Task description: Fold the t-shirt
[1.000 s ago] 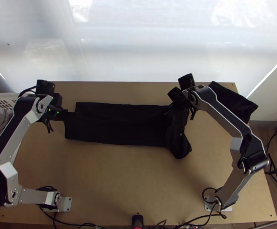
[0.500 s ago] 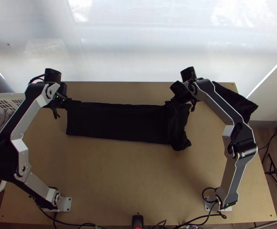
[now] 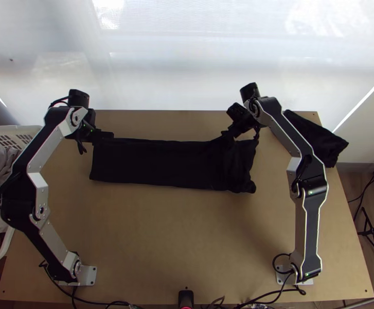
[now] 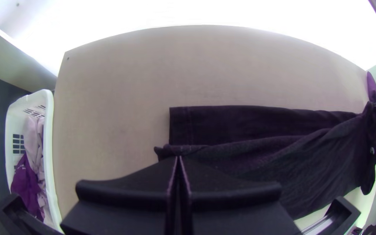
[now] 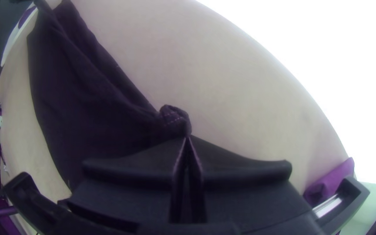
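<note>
T-shirt of black cloth lies long axis roughly parallel to far edge of light wooden worktop. Left black gripper clenched on its left end, right black gripper nearer right end; bulk nearside of both.

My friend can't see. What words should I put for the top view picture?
The robot's left gripper and right gripper hold the far edge of a black T-shirt, a long strip across a wooden table, rumpled towards the right. A white basket is at the left, another dark cloth at the far right.
</note>
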